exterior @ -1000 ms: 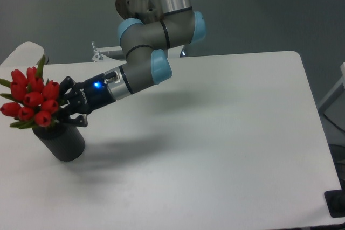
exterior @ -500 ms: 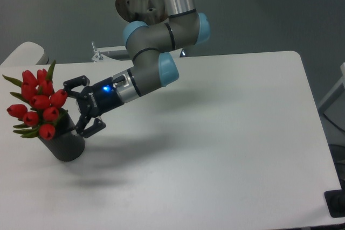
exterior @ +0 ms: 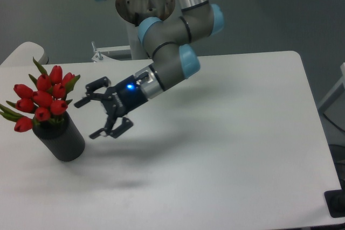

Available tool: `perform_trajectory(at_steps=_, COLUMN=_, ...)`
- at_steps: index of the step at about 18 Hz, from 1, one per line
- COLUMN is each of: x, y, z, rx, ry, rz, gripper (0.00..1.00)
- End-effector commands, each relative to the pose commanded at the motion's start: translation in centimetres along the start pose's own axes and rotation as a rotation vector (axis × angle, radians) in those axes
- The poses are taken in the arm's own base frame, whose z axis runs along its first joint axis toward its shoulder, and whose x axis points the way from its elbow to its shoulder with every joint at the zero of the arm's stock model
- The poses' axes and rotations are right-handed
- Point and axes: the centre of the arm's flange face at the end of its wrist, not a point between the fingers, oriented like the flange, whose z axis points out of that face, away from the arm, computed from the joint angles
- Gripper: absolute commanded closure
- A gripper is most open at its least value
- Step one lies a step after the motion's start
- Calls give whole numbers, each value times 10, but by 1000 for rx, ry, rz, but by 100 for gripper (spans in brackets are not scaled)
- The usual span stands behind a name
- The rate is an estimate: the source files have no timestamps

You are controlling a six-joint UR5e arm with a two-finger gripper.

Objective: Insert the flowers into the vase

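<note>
Your flowers sit in the vase at 9 o'clock — back the wide-open, empty tool straight toward 3 o'clock, clear of the leaves.

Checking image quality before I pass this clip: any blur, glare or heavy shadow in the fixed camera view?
Fixed camera: soft overall, no motion blur on the gripper; no glare on the table, only diffuse shadows under the arm and beside the vase; the flowers read slightly oversaturated.
</note>
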Motion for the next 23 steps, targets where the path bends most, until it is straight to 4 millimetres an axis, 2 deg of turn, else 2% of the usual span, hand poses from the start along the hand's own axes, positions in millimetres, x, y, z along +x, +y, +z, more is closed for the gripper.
perform_trajectory(at_steps=7, x=-28, y=14, z=-53, rx=-89, ry=-110, rz=87, gripper=0)
perform_trajectory(at_steps=10, x=-57, y=2, z=-89, rx=-266, ry=-188, rz=184, gripper=0)
perform_trajectory(at_steps=14, x=-99, y=-6, z=-153, rx=-431, ry=-310, rz=208, gripper=0)
perform_trajectory(at_steps=16, x=-115, y=-17, z=-184, rx=-545, ry=-373, rz=227, gripper=0)
perform_trajectory(at_steps=20, x=-129, y=-38, z=-225, rx=-823, ry=-456, rz=263, gripper=0)
perform_trajectory(at_steps=23, x=-134, y=-62, z=-246, rx=-1004, ry=-405, rz=242, gripper=0)
